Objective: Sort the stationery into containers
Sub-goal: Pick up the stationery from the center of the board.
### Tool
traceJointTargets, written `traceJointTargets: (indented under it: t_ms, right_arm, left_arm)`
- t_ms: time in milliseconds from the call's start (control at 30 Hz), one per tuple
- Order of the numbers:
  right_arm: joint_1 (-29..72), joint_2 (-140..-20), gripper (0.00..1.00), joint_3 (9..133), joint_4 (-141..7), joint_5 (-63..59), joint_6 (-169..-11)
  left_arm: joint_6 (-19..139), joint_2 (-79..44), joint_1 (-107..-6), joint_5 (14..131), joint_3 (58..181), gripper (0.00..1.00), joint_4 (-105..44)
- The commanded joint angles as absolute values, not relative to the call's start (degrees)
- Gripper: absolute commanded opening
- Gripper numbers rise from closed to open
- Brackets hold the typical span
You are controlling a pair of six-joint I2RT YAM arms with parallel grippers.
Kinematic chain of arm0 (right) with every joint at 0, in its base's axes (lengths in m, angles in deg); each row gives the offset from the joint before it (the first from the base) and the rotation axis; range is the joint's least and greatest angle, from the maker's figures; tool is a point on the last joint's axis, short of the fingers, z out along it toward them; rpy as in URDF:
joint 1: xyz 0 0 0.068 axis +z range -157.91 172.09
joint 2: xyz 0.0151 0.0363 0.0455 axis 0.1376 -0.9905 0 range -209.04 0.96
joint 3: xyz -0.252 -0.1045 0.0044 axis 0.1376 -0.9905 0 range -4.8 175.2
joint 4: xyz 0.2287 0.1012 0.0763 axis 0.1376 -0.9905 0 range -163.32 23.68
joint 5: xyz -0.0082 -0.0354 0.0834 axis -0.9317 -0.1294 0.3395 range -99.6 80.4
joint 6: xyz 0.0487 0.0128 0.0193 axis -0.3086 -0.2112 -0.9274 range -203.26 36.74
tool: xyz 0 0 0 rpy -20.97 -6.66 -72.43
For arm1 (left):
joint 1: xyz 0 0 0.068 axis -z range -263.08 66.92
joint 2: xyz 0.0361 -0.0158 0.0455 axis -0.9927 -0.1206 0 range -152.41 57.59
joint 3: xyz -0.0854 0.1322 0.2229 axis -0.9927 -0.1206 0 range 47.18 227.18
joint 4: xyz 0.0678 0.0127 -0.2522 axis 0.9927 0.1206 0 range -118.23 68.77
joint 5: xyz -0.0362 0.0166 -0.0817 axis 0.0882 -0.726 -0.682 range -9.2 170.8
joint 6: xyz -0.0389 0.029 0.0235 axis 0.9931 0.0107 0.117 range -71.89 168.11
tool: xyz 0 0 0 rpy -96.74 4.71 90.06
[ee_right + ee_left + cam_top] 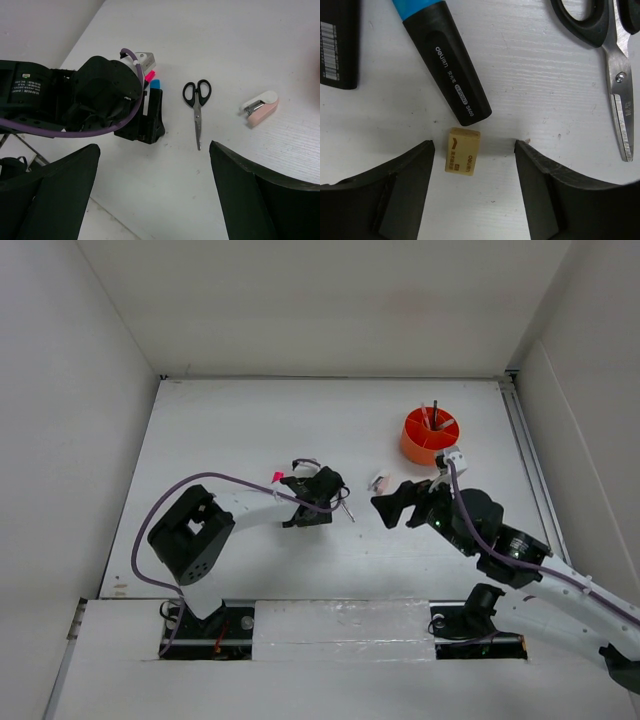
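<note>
Left gripper [473, 146] fingers fill the bottom of the left wrist view. Its jaws stand apart w/ the small yellowish eraser [462, 151] flat on the tabletop [545, 100] between them, touched on neither side and nearer the finger at frame left. The blunt end of the blue-capped highlighter [445, 60] sits just beside the eraser's top edge; contact is hard to tell. Scissors [615, 65] lie off to one side and a black barcoded barrel [337, 45] at the other edge. Right gripper [153, 146] is also spread wide w/ nothing in it, hovering btwn the left arm and the orange organiser [428, 436], which stands far right w/ a few pens upright inside. What looks like a pink-and-white mini stapler [260, 107] lies near the scissors. Step in hand is prob. the eraser pick. Next move calls for closing squarely on its long sides w/o nudging the highlighter, then a lift & carry to an organiser compartment. Pinched off-centre, the eraser may twist or slip.
</note>
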State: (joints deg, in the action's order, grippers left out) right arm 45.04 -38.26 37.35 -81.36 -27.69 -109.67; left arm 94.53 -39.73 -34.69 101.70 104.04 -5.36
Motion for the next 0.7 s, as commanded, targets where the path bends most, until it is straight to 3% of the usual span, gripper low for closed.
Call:
traceJointTargets:
  t_ms: [0, 367, 533, 567, 667]
  right_arm:
    - [45.7, -36.9, 0.96, 36.8, -80.4, -27.4, -110.9]
    - [46.8, -35.3, 0.95, 36.8, -81.5, -28.0, -111.5]
    - [46.8, -35.3, 0.94, 36.8, -81.5, -28.0, -112.0]
    - [46.8, -35.3, 0.94, 36.8, -81.5, -28.0, -112.0]
    - [47.3, -35.3, 0.94, 36.8, -81.5, -27.4, -112.0]
  left_arm:
    - [93.2, -40.6, -34.9, 101.5, 104.3, 0.59, -3.5]
    - [93.2, -42.3, -34.9, 102.1, 103.8, 0.46, -4.2]
    - [93.7, -42.9, -34.9, 102.1, 103.3, 0.23, -4.2]
    - [93.7, -42.9, -34.9, 102.1, 103.3, 0.14, -4.2]
    - [94.3, -42.3, -34.9, 101.5, 102.7, 0.04, -4.7]
